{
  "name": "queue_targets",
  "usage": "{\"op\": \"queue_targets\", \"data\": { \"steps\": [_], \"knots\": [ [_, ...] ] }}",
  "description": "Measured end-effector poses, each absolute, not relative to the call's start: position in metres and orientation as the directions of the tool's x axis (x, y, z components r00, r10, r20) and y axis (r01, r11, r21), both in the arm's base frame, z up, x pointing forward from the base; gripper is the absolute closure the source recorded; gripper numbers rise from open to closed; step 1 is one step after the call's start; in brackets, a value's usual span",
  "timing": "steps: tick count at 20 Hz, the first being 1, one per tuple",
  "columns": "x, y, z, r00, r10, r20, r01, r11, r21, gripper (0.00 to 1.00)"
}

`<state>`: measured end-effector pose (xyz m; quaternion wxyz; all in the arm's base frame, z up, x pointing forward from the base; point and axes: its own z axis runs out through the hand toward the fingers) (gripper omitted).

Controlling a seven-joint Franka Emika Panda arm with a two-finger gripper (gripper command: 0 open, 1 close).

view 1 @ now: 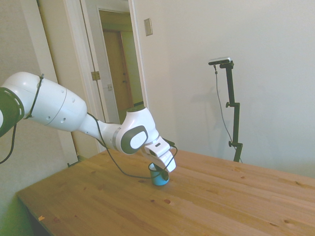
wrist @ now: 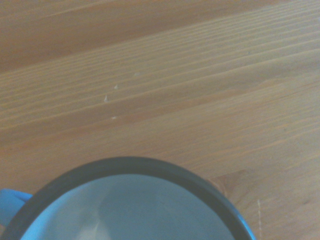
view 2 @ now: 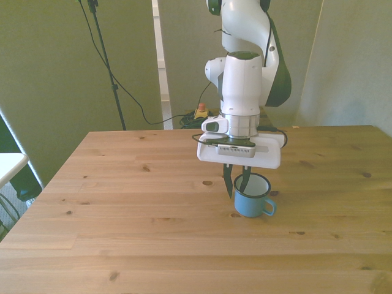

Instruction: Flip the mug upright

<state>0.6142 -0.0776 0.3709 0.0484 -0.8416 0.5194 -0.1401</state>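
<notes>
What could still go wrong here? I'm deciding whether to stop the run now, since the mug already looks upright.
1. The pincer straddles the rim of the mug, one finger seemingly inside, so lifting before fully letting go could tip it over again.
2. The handle sticks out toward the front view's right; a sideways retreat might catch the mug and drag it across the table.

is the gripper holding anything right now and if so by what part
The gripper appears to pinch the mug by its rim wall on the front view's left, one finger inside and one outside. The mug stands upright on the table.
</notes>
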Motion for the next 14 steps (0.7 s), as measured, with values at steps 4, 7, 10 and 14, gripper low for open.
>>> {"op": "queue_targets", "data": {
  "steps": [4,7,10,14],
  "knots": [
    [0.613,-0.082,0.384,0.413,-0.889,0.196,-0.858,-0.452,-0.244,0.00],
    [0.609,-0.092,0.404,0.402,-0.892,0.207,-0.852,-0.447,-0.271,0.00],
    [0.598,-0.112,0.435,0.405,-0.892,0.203,-0.841,-0.450,-0.300,0.00],
    [0.564,-0.128,0.472,0.465,-0.867,0.182,-0.813,-0.499,-0.301,0.00]
  ]
}}
